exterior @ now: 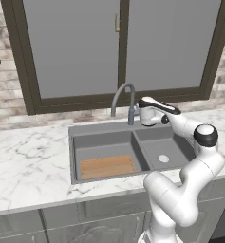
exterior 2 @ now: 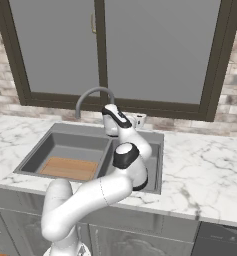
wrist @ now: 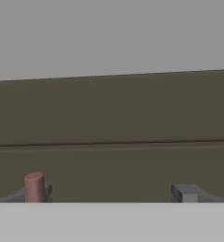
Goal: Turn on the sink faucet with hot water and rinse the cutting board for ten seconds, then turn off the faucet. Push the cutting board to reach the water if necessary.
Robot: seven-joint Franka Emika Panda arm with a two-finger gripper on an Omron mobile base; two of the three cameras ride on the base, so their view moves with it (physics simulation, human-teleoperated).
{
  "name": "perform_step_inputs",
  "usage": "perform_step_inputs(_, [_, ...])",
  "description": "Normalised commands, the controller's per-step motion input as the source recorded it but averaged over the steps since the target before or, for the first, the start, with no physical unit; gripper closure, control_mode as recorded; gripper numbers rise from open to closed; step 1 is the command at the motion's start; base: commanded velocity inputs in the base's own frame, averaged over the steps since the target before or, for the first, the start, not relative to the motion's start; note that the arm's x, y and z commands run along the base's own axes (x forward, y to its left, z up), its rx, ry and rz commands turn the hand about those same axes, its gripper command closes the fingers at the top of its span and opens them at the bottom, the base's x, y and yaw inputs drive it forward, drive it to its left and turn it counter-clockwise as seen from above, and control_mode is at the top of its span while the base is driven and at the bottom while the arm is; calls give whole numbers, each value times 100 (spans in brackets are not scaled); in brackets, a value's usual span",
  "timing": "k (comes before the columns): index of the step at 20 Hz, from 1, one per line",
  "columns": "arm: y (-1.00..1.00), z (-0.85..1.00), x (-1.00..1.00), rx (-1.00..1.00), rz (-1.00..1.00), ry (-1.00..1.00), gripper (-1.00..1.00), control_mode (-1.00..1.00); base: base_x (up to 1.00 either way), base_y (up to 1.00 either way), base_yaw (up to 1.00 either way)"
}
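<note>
1. Your gripper (exterior: 134, 114) sits at the sink faucet (exterior: 122, 97) base; its fingers are spread wide, holding nothing.
2. The reddish lever tip (wrist: 35, 187) stands beside one fingertip.
3. The cutting board (exterior: 107, 167) lies flat below and to the gripper's left, in the sink (exterior: 102, 141) larger basin.

Grooved light-brown wooden cutting board (exterior: 107, 167), matt dark grey sink (exterior: 104, 129), smooth grey metal sink faucet (exterior: 122, 97), white veined marble worktop (exterior: 28, 166), rough brick wall (exterior: 9, 114)

Marble counter (exterior: 28, 161), dark-framed window (exterior: 118, 47), perhaps brick
</note>
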Motion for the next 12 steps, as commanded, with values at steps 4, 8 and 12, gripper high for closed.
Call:
perform_step_inputs(4, [-14, 0, 0, 0, 0, 0, -100, -100, 0, 0, 0])
perform_step_inputs(8, [-20, 0, 0, 0, 0, 0, -100, -100, 0, 0, 0])
perform_step_inputs(12, [-24, 0, -5, 0, 0, 0, -100, -100, 0, 0, 0])
